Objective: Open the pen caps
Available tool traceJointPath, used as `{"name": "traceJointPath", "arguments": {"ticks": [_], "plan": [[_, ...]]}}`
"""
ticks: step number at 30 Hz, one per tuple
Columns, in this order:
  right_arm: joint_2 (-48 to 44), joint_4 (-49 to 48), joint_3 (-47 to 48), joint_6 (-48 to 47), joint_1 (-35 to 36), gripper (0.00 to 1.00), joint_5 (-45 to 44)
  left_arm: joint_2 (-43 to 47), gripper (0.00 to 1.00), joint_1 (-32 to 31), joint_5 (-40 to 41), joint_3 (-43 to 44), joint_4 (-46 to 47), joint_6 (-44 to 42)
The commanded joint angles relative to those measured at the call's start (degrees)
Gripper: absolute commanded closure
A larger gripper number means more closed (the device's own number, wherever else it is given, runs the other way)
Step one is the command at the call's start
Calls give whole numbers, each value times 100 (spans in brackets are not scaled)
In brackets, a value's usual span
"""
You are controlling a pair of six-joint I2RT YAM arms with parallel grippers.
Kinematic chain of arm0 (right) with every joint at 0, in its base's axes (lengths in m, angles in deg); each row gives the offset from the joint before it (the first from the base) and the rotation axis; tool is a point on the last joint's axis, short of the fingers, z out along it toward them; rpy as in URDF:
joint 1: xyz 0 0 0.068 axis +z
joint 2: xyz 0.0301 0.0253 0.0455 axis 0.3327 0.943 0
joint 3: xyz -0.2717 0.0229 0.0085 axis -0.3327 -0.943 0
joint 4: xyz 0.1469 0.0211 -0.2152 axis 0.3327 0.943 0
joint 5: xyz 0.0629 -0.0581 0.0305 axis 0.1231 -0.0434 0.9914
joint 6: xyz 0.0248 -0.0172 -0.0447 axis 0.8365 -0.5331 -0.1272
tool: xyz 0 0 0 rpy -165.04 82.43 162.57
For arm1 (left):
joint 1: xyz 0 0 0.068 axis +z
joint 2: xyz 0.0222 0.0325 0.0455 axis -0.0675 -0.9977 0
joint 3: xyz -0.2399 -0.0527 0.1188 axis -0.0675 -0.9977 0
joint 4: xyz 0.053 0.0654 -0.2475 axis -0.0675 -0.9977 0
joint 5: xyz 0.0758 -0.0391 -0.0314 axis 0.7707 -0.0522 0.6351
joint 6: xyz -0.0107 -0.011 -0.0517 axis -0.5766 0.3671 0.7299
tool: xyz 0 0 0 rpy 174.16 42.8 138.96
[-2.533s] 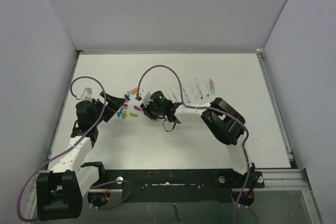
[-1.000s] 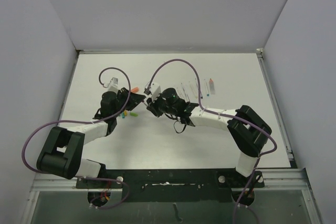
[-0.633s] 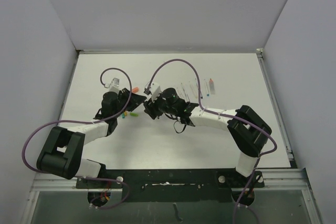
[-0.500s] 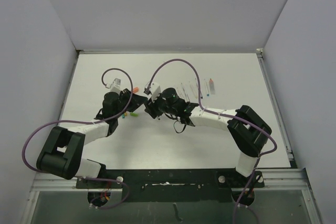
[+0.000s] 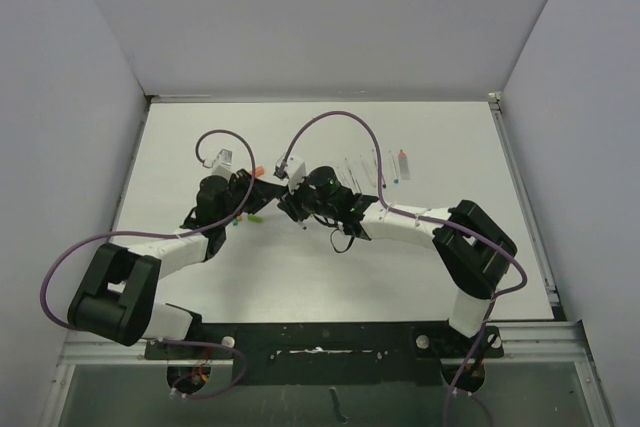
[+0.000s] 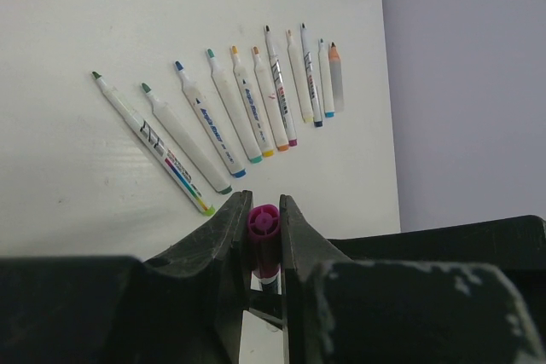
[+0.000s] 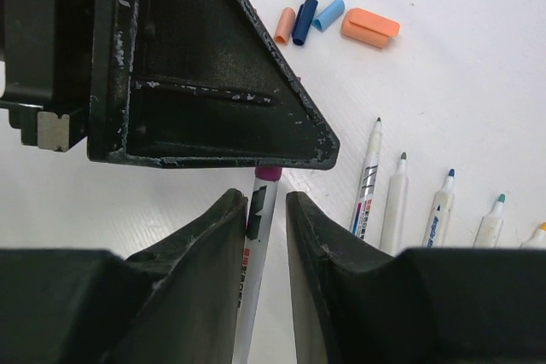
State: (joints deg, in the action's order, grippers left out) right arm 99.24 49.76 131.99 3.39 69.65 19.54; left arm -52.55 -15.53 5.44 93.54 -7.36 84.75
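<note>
left wrist shows my left pincer (image 6: 264,210) clamped on the magenta cap (image 6: 263,228), on the butt-end side of the row of uncapped pens (image 6: 247,117). my right pincer (image 7: 265,204) is closing on its white barrel (image 7: 252,274); loose caps (image 7: 328,21) lie beyond that row's tips.

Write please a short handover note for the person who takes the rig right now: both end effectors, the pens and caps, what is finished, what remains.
Left end effector: shut on the magenta cap.
Right end effector: closing on that pen's barrel; the cap looks not yet off.
Uncapped pens lie in a row on the table; loose caps lie clustered apart from them.
Done: those pens. Left: pull this cap off, set both pieces down. I see no other capped pen.
</note>
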Motion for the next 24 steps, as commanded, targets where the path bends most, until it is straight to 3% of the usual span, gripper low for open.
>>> {"name": "traceJointPath", "arguments": {"ticks": [1,12,24], "plan": [[19,-371,208,40,-38,74,64,295,100,-18,70,270,156,-57],[-27,-388,159,71,-63,100,76,345,100,-55,216,289,112,-70],[-439,-406,-485,248,-69,100,-5,396,100,153,900,660,-307,-457]]}}
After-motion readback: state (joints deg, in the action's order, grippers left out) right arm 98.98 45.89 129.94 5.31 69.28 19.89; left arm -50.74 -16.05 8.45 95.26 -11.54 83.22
